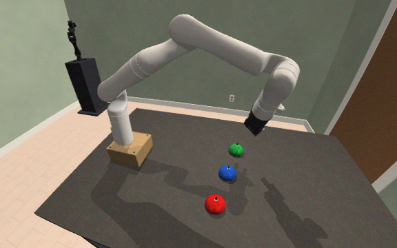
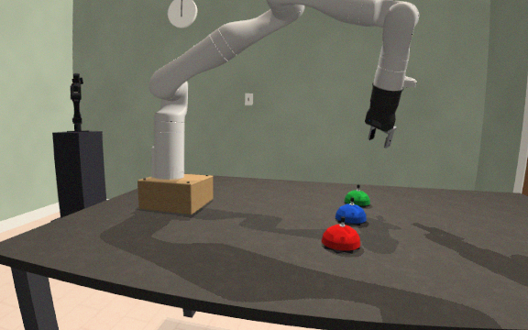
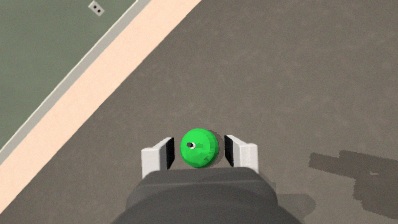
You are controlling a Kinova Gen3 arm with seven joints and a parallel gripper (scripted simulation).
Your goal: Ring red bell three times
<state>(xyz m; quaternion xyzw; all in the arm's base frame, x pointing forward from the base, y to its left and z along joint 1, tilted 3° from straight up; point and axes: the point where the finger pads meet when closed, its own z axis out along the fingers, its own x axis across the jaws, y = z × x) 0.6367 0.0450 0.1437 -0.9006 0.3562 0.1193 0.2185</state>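
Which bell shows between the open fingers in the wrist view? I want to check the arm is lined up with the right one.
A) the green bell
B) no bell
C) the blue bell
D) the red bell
A: the green bell sits framed between the open gripper's fingers, which hang well above it; the red bell lies farthest along the row.

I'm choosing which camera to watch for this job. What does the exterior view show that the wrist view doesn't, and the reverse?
Only the exterior view shows the red dome bell, the blue dome bell, the white arm and its wooden base block.

Only the wrist view shows the green dome bell framed between the fingers.

Both show the green bell, the open two-finger gripper high above it, and the dark table.
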